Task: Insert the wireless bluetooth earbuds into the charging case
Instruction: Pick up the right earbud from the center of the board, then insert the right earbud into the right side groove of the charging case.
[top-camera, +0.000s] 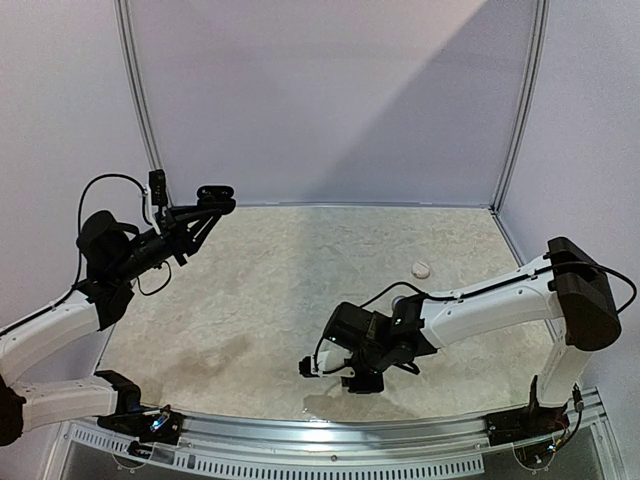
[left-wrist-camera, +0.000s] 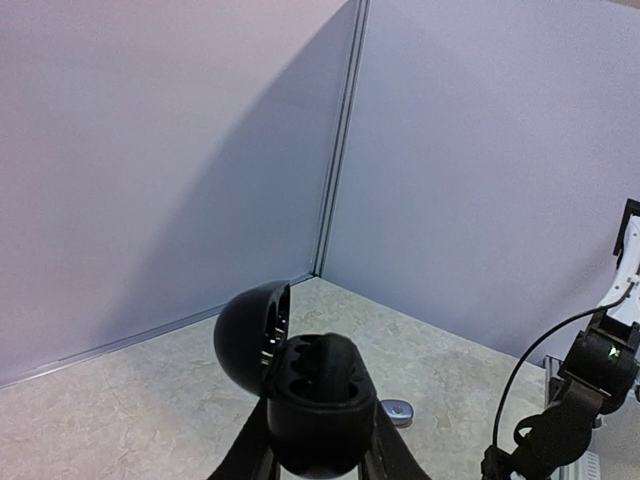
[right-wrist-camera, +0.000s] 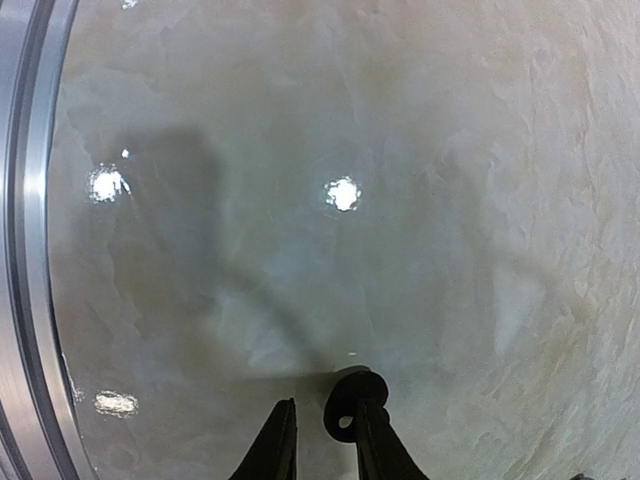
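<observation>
I am holding the open charging case (left-wrist-camera: 310, 400) aloft in my left gripper (left-wrist-camera: 318, 455), clamped around it with wells up, while my right gripper (right-wrist-camera: 322, 440), fingers nearly pressed together, is low over the table beside what looks like a black earbud (right-wrist-camera: 352, 398) to bring across.

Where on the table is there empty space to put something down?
Most of the table is bare: the whole middle and the back strip along the wall. One small whitish bud lies right of centre. It is crowded near the front, where the right gripper hangs low over the tabletop, and at the back left, where the left gripper holds the open black case.
</observation>
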